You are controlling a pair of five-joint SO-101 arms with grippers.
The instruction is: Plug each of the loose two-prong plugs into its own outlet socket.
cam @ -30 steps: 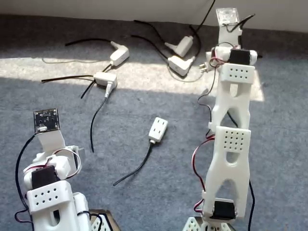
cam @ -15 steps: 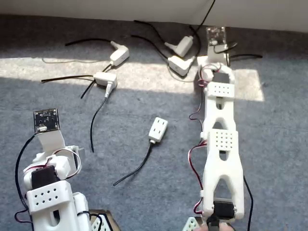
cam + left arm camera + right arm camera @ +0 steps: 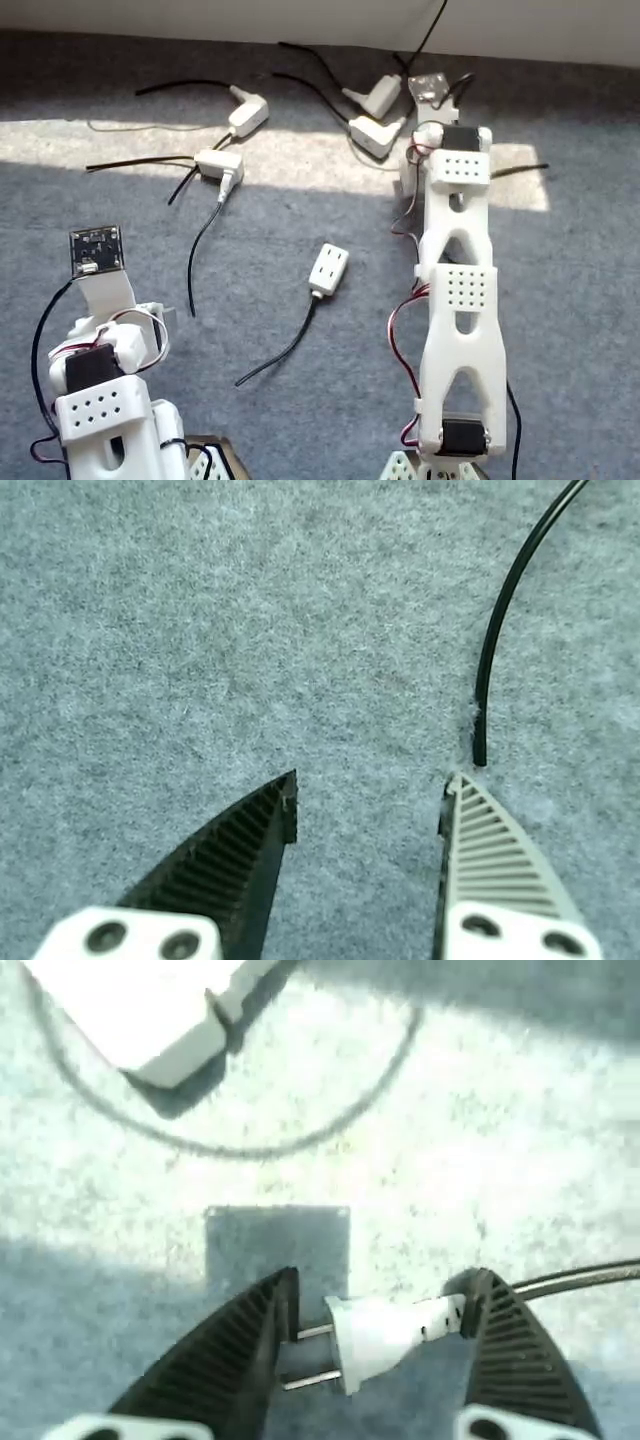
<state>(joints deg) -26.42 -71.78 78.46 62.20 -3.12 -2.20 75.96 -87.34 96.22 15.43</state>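
grey short-pile carpet [image 3: 300,400] covers everything, fuzzy and even. a band of sunlight lies across it beyond the middle socket block [image 3: 329,268], and a pale wall [image 3: 250,20] closes the far edge. that socket block is a small white plastic rectangle with slots on top and a thin dark lead trailing from its near end. beyond it and to the left, two rounded white cabled blocks [image 3: 218,163] lie in the sunlit strip. beyond it and slightly right sits another white pair [image 3: 374,135], close together, with black leads running toward the wall. the right arm [image 3: 458,290], white printed plastic with perforated plates, stretches out to the right of the socket block and hides the carpet under it, its end just beside that far pair. the right gripper [image 3: 383,1285] has black ridged fingers spread open around the white two-prong plug [image 3: 385,1335], which lies on the carpet with its prongs toward one finger. the left gripper [image 3: 373,777], nearer than the socket block and well to its left, is spread apart over bare carpet, one finger black, one pale. the end of a black cord [image 3: 497,640] lies just beside the pale one.
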